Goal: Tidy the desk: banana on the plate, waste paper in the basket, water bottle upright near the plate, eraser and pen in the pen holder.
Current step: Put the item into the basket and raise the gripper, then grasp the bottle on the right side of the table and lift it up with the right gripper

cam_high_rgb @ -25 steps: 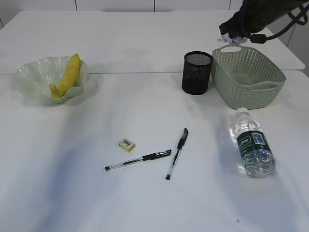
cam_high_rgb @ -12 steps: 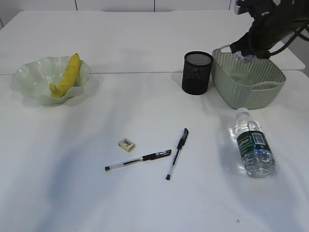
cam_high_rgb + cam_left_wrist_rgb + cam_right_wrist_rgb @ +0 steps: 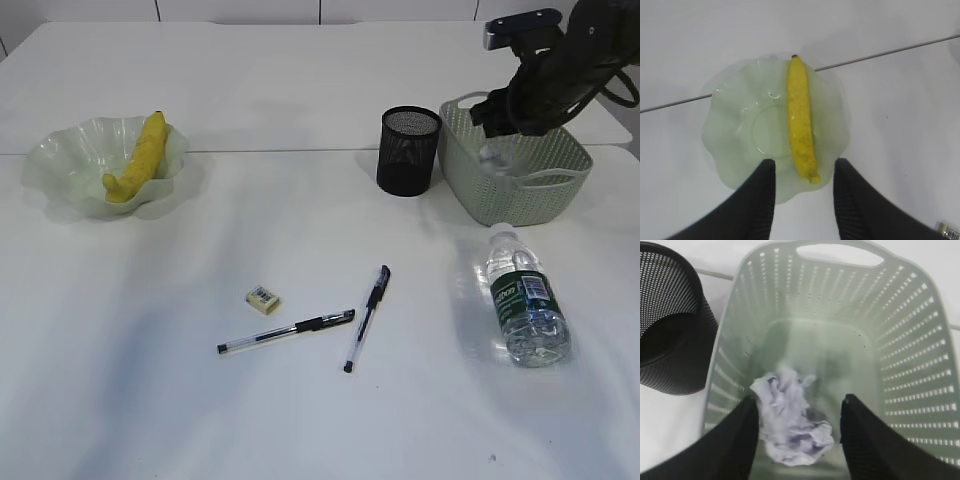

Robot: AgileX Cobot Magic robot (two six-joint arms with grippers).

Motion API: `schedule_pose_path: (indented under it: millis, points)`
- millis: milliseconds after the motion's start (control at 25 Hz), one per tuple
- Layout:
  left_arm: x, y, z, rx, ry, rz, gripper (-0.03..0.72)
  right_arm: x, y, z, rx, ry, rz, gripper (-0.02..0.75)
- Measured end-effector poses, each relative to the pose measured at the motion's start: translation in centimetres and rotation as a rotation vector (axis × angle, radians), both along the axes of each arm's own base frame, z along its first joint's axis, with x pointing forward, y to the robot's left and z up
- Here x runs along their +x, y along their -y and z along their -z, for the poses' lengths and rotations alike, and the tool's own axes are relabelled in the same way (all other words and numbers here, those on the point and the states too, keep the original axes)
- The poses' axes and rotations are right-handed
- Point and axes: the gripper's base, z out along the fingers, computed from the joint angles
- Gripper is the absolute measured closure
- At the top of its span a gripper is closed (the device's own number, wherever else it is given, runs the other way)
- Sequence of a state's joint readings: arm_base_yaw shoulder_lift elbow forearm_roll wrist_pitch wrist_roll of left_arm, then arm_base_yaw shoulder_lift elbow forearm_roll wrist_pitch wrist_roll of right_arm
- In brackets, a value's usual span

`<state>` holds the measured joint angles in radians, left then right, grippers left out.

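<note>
Banana (image 3: 137,160): lies lengthwise in the green plate (image 3: 60,160), upper left of the exterior frame; left gripper (image 3: 802,192) hangs above its lower tip, jaws apart, empty. Eraser (image 3: 263,298) and two pens (image 3: 290,331) (image 3: 367,316): centre, loose on the desk. Pen holder (image 3: 409,150): upper centre-right. Waste paper (image 3: 792,422): inside the basket (image 3: 560,150), upper right, between the parted jaws of the right gripper (image 3: 797,432). Water bottle (image 3: 525,296): on its side, lower right, cap pointing up-frame toward the basket; right arm nearer.

White table (image 3: 300,80) — plate (image 3: 60,165), pen holder (image 3: 408,150), basket (image 3: 520,190), bottle (image 3: 524,300), eraser (image 3: 263,298), two pens (image 3: 287,333).
</note>
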<state>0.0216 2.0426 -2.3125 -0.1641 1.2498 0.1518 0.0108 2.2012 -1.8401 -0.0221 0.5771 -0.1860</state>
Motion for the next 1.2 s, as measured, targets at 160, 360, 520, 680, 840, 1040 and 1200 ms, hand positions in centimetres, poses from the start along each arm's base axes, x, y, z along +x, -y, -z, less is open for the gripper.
schedule_pose_path:
  millis: [160, 360, 520, 680, 840, 1040, 1200]
  points:
    - [0.0, 0.0, 0.0, -0.002, 0.0, 0.001, 0.423, -0.1, 0.0, 0.0, 0.024, -0.021, 0.029, 0.295]
    - [0.0, 0.1, 0.0, -0.01, 0.0, 0.004, 0.423, -0.4, 0.0, -1.9, 0.063, -0.103, 0.087, 0.283]
    - [0.0, 0.2, 0.0, -0.017, 0.0, 0.006, 0.424, -0.7, 0.1, -5.4, 0.087, -0.143, 0.127, 0.283]
    - [0.0, 0.4, -0.1, -0.045, 0.001, 0.017, 0.425, -1.7, 0.1, -8.5, 0.115, -0.213, 0.182, 0.283]
    - [0.0, 0.6, -0.1, -0.069, 0.002, 0.026, 0.425, -2.1, -0.2, -10.0, 0.169, -0.219, 0.194, 0.283]
    - [-0.1, 0.9, -0.2, -0.102, 0.002, 0.038, 0.425, -2.7, -1.3, -11.2, 0.285, -0.221, 0.16, 0.283]
    - [-0.2, 1.4, -0.5, -0.152, 0.007, 0.057, 0.425, -4.1, -1.5, -12.3, 0.276, -0.221, 0.145, 0.283]
